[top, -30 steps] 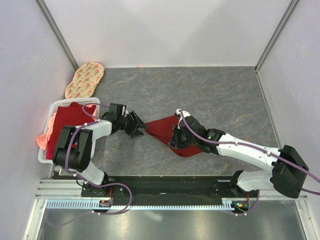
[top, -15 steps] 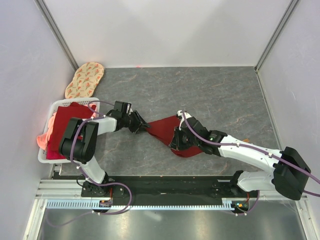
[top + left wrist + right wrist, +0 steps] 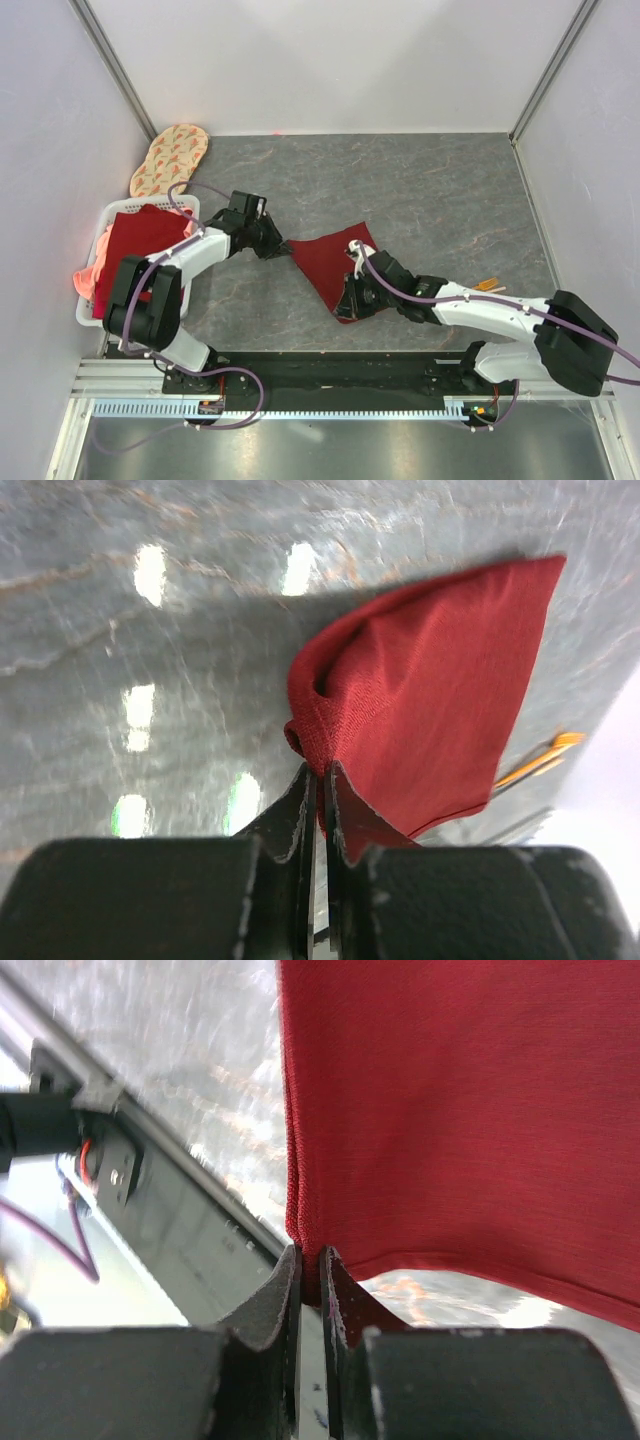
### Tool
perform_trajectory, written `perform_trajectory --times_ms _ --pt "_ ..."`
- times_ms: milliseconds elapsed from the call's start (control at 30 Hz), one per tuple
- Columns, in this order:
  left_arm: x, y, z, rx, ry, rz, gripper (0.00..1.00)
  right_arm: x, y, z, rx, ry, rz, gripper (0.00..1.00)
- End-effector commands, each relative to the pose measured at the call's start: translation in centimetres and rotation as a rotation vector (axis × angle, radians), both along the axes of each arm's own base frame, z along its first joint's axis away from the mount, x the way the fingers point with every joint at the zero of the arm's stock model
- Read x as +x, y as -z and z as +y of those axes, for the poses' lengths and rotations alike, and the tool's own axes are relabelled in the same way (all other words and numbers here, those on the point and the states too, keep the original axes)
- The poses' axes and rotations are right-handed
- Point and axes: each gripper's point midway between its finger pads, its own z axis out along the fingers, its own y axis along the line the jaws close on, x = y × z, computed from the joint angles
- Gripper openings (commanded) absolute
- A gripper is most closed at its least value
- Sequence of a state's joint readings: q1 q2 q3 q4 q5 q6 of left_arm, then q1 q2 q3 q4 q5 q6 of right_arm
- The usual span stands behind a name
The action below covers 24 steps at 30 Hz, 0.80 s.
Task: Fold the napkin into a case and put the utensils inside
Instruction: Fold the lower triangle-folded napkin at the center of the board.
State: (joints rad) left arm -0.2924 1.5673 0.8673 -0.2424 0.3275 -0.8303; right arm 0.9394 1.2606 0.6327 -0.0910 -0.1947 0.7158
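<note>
The dark red napkin [image 3: 325,266] lies folded in the middle of the grey table, stretched between both grippers. My left gripper [image 3: 282,248] is shut on its left corner, and in the left wrist view the cloth [image 3: 430,690] bunches at the left gripper [image 3: 318,772]. My right gripper [image 3: 347,304] is shut on the near corner; the right wrist view shows the doubled napkin edge [image 3: 450,1110] pinched in the right gripper [image 3: 310,1255]. The orange-gold utensils [image 3: 489,286] lie to the right beyond the right forearm, and the left wrist view shows the utensils [image 3: 535,763] past the cloth.
A white basket [image 3: 140,204] at the left edge holds a red and pink cloth stack [image 3: 135,240]. An oval patterned mat [image 3: 170,158] leans in the back left corner. The black base rail [image 3: 130,1175] runs along the near edge, close to the right gripper.
The left gripper has shut on the napkin's left corner. The right gripper has pulled its corner toward the near edge, and the cloth is now drawn out flatter between the two.
</note>
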Motion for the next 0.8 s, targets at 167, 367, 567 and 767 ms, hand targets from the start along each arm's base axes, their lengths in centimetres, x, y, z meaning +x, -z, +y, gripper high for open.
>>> perform_trajectory --times_ms 167,367,567,767 --pt "1.9 -2.7 0.8 0.349 -0.003 -0.122 0.02 -5.9 1.8 1.7 0.138 -0.129 0.145 0.0" --pt "4.4 -5.3 -1.8 0.38 -0.048 -0.17 0.02 -5.9 0.5 0.6 0.219 -0.087 0.144 0.0" --pt "5.9 -5.8 -5.0 0.383 -0.044 -0.173 0.02 -5.8 1.5 -1.0 0.225 -0.047 0.168 0.0" --pt "6.3 -5.9 -7.7 0.396 -0.027 -0.186 0.02 -5.3 2.8 -2.7 0.205 0.011 0.192 0.0"
